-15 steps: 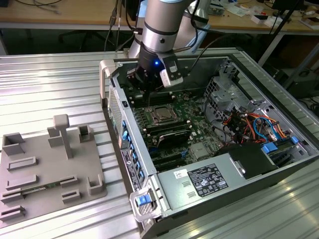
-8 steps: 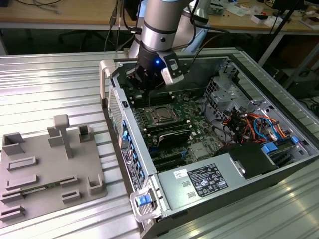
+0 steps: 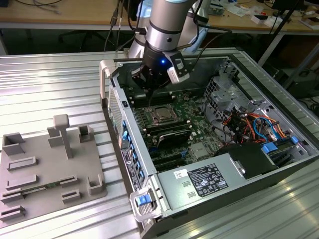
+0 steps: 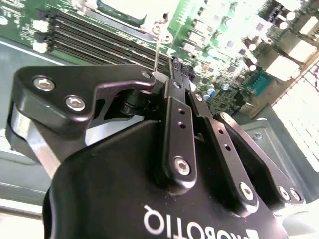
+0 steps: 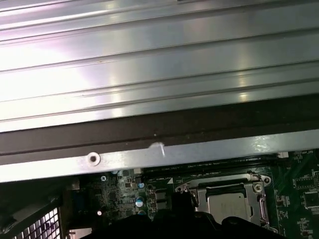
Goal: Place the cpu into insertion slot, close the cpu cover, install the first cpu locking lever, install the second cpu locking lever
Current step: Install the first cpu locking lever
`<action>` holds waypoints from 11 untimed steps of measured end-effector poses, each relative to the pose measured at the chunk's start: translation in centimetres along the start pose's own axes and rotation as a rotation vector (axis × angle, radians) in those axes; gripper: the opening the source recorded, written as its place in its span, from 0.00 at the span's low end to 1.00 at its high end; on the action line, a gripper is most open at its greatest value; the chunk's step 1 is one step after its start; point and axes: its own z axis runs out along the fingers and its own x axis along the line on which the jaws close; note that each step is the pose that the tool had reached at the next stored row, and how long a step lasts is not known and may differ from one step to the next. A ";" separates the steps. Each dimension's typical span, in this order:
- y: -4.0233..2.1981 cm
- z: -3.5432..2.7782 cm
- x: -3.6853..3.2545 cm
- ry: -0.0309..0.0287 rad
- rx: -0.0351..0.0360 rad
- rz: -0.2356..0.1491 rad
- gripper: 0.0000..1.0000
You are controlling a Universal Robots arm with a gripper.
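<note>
**Gripper over the socket**

PC case [image 3: 124, 134] is lying open, green mobo [image 3: 194, 107] showing. Gripper [image 3: 149, 91] is hanging just above the insertion slot [image 3: 168, 121], fingers [image 4: 179, 114] clenched — thin lever wire [image 4: 157, 50] at tips. Cpu [image 5: 227, 206] is sitting in-slot, cpu cover [image 5: 260, 204] down round it.

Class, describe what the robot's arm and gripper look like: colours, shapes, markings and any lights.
The arm is a thick silver-grey cylinder with a black band near the wrist, where a small blue light glows beside a white bracket. The gripper is matt black: a rounded body with white lettering, and flat linked bars with silver hex bolts tapering to narrow jaws.
</note>
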 end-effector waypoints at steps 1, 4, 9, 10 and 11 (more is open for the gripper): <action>0.02 0.04 -0.21 0.0002 0.0001 -0.005 0.11; 0.09 0.24 -0.85 0.0007 0.0002 -0.027 0.11; 0.13 0.61 -1.31 0.0036 0.0017 -0.131 0.11; 0.14 0.63 -1.39 0.0039 0.0020 -0.141 0.11; 0.14 0.64 -1.47 0.0040 0.0022 -0.149 0.11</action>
